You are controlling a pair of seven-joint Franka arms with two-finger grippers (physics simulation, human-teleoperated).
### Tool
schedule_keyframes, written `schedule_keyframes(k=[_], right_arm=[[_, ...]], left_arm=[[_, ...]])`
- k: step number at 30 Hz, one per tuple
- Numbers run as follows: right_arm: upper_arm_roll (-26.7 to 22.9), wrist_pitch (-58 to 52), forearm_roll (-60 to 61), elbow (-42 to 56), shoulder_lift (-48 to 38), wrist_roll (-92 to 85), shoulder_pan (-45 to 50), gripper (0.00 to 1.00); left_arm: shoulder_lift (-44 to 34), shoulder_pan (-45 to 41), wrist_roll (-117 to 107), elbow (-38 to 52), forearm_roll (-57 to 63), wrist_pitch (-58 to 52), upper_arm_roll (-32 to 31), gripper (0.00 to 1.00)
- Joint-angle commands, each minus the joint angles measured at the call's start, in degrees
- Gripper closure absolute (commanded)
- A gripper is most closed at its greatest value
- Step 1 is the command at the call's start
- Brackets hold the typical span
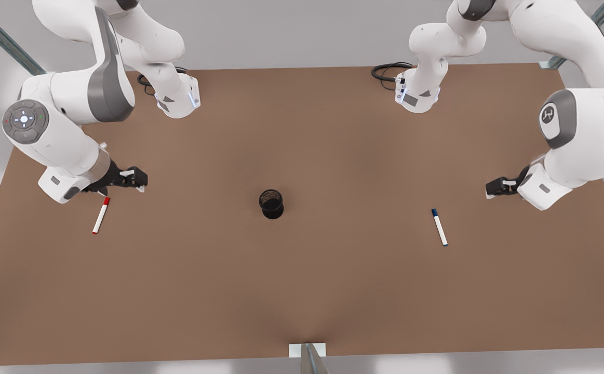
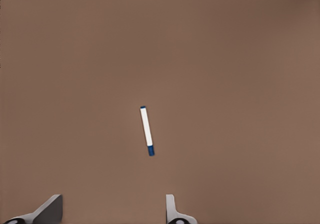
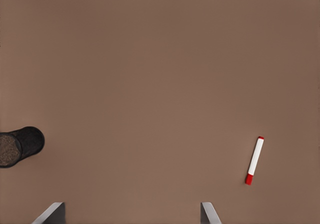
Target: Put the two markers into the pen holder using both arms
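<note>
The red-capped marker (image 1: pixel 101 215) (image 3: pixel 254 160) lies flat on the table at the front view's left. My right gripper (image 1: pixel 138 179) (image 3: pixel 132 209) hovers open just behind it, nothing between its fingers. The blue-capped marker (image 1: pixel 439 227) (image 2: pixel 147 130) lies flat at the front view's right. Open and empty, my left gripper (image 1: pixel 491 188) (image 2: pixel 112 204) hangs above the table behind that marker and a little to its right. The black mesh pen holder (image 1: pixel 271 203) (image 3: pixel 20 145) stands upright in the middle, between the two markers and apart from both.
The brown table (image 1: pixel 302 291) stretches wide around the holder. Both arm bases (image 1: pixel 177 98) (image 1: pixel 418 93) stand at the back edge with black cables beside them. A small metal bracket (image 1: pixel 308 353) sits at the front edge.
</note>
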Motion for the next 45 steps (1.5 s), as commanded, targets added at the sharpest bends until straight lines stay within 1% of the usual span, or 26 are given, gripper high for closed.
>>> schedule_keyframes(k=[1,2,4,5,6,7,8,9,11,12,14,16,18,19,22,24,26,30,31,32,37,38,39,41,42,45], right_arm=[[0.1,2.7,-0.2,0.0,-0.1,2.5,0.2,0.00],[0.1,2.8,-0.1,0.0,-0.1,2.5,0.2,0.00],[0.1,3.3,-0.2,-0.2,-0.1,2.6,0.1,0.00],[0.1,5.2,-1.5,-0.9,0.1,2.5,0.0,0.00],[0.0,8.4,-1.5,-2.0,2.4,2.5,-0.3,0.00],[0.0,10.7,-1.5,-2.5,4.1,2.5,-0.8,0.00],[-0.1,14.7,-1.5,-2.5,7.6,2.4,-1.6,0.00],[-0.1,17.0,-1.5,-3.4,9.3,2.4,-2.4,0.00],[-0.2,27.8,-2.1,-12.4,9.4,2.4,-3.7,0.00],[-0.1,30.4,-2.7,-14.4,9.5,1.1,-5.7,0.00],[-0.1,30.9,-2.7,-15.2,11.6,-2.0,-9.5,0.00],[-0.1,31.0,-2.8,-16.8,12.2,-2.3,-12.3,0.00],[-0.1,38.2,-2.8,-23.1,12.3,-4.8,-16.5,0.00],[-0.1,39.0,-2.8,-24.0,13.2,-5.6,-17.3,0.00],[-0.3,39.3,-4.3,-23.9,16.1,-9.9,-20.0,0.00],[-0.3,42.6,-6.6,-23.8,18.7,-11.4,-23.3,0.00],[-0.3,43.7,-6.6,-23.9,20.5,-13.8,-26.3,0.00],[-0.1,44.0,-6.6,-24.0,22.3,-19.3,-29.9,0.00],[-0.1,46.3,-6.6,-24.0,23.5,-20.3,-30.6,0.00],[-0.1,46.4,-6.6,-24.6,23.6,-22.1,-30.6,0.09],[-0.1,46.7,-9.3,-26.7,23.8,-22.4,-30.7,0.22],[-0.1,48.7,-9.8,-27.6,24.1,-22.4,-31.5,0.29],[-0.1,51.5,-9.9,-29.3,24.2,-22.6,-32.4,0.31],[-0.1,52.5,-10.0,-29.7,24.3,-23.4,-32.8,0.41],[-0.1,52.5,-10.0,-29.7,24.5,-23.4,-32.9,0.46],[-0.1,53.2,-9.9,-29.7,25.3,-23.3,-32.8,0.51]], left_arm=[[0.5,-0.1,3.1,0.0,0.2,4.0,0.0,0.00],[1.3,-0.2,1.5,0.0,0.1,4.5,0.0,0.00],[4.2,-2.7,-10.2,-2.6,-0.5,9.9,0.0,0.00],[4.0,-3.7,-16.5,-10.0,-1.3,18.2,-0.1,0.00],[3.7,-4.0,-20.7,-16.7,-1.4,27.0,-0.1,0.00],[3.8,-4.0,-21.0,-19.7,-1.4,30.4,-0.1,0.00],[3.9,-3.4,-21.0,-25.4,-3.3,38.6,0.0,0.00],[4.2,-3.2,-21.0,-27.0,-3.4,40.0,0.1,0.00],[5.2,-2.0,-20.8,-31.2,-3.3,44.8,0.2,0.00],[5.6,-1.6,-20.6,-32.7,-3.3,47.0,0.2,0.00],[7.6,-1.1,-19.2,-33.1,-3.1,47.2,0.2,0.00],[10.5,-0.4,-19.0,-33.0,-2.8,50.8,0.2,0.00],[12.2,-0.3,-18.7,-32.3,-1.7,51.5,0.2,0.00],[12.7,-0.2,-18.8,-31.8,-1.0,51.6,0.2,0.00],[14.1,-0.4,-18.8,-31.3,-1.0,52.3,0.2,0.03],[15.1,-0.5,-18.7,-31.1,-1.0,53.1,0.2,0.04],[16.9,-0.5,-18.3,-29.2,-0.6,53.1,0.2,0.07],[19.2,-0.5,-18.4,-27.2,-0.6,53.1,0.2,0.20],[19.6,-0.5,-18.4,-27.2,-0.6,53.1,0.2,0.22],[20.0,-0.4,-18.4,-27.2,-0.6,53.1,0.2,0.26],[21.2,-0.3,-18.4,-27.3,-0.6,53.1,0.2,0.40],[21.5,-0.3,-18.4,-27.3,-0.6,53.1,0.2,0.41],[21.6,-0.3,-18.4,-27.3,-0.6,53.1,0.2,0.41],[21.6,-0.4,-18.3,-27.5,-0.6,53.1,0.2,0.42],[21.9,-0.5,-18.3,-27.4,-0.6,53.1,0.2,0.45],[21.9,-0.5,-18.3,-27.4,-0.6,53.1,0.2,0.52]])
